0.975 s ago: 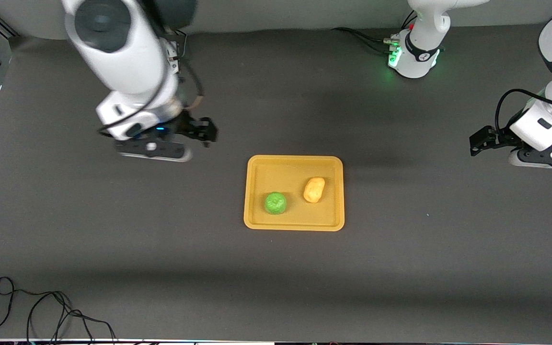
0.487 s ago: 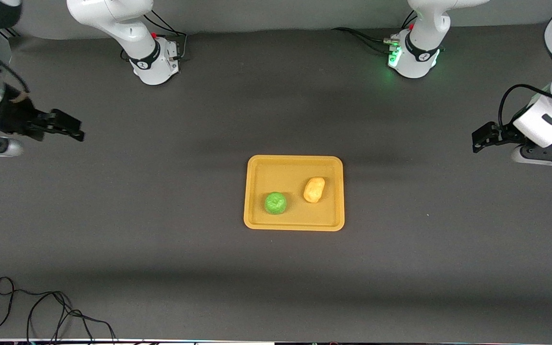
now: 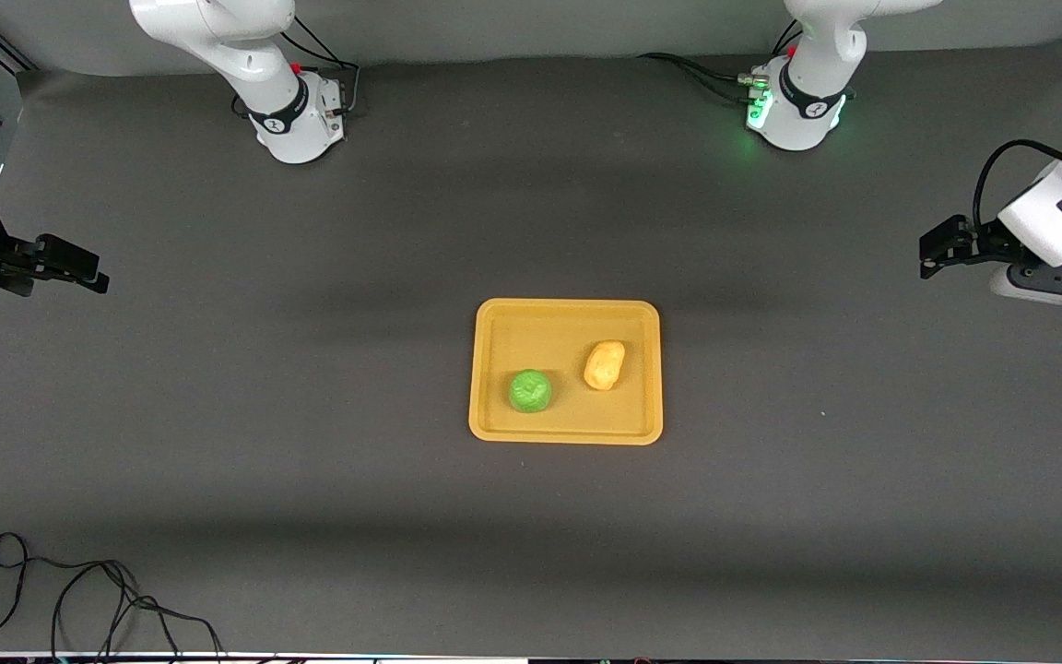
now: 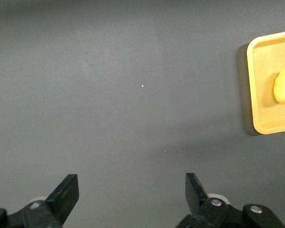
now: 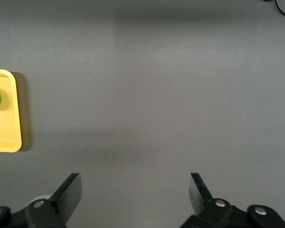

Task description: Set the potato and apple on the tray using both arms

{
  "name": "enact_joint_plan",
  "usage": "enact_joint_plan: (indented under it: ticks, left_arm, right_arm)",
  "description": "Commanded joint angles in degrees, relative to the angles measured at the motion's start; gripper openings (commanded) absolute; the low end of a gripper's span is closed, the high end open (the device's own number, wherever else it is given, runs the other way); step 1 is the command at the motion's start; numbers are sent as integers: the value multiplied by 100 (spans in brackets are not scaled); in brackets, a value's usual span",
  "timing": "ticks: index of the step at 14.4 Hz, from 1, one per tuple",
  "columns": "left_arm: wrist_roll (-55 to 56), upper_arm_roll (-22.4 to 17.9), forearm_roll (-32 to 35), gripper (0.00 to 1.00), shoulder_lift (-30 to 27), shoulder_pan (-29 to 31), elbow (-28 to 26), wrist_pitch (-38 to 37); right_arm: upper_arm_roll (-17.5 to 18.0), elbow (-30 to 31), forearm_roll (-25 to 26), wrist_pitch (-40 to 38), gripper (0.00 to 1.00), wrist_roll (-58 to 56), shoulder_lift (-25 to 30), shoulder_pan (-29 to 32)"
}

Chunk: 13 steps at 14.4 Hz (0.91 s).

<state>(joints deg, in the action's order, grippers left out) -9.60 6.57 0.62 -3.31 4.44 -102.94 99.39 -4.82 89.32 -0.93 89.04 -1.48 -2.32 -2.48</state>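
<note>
The green apple [image 3: 529,391] and the potato [image 3: 605,365] sit on the tray [image 3: 566,432]. The right pincer [image 3: 70,267] has swung far from the tray; the left pincer [image 3: 941,247] waits. Both hang released. Looks done.

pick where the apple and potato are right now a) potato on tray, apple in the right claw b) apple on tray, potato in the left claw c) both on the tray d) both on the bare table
c: the apple and potato both lie on the tray, while the left claw and right claw are open, holding nothing, over bare table at their own ends.
</note>
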Motion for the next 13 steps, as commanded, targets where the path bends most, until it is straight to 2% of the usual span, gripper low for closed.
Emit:
enact_joint_plan:
  ticks: [1,6,13]
  left_arm:
    - [-94,2,113,100,67,-22,125,-52]
    - [-86,-6,140,100,58,-13,63,-25]
    - [-68,-7,140,100,67,-13,-25,-25]
  right_arm:
    - [-2,51,277,-61,100,-133,205,-51]
    - [-10,42,295,-88,100,-326,171,-42]
    - [-37,42,41,-97,100,-291,135,-33]
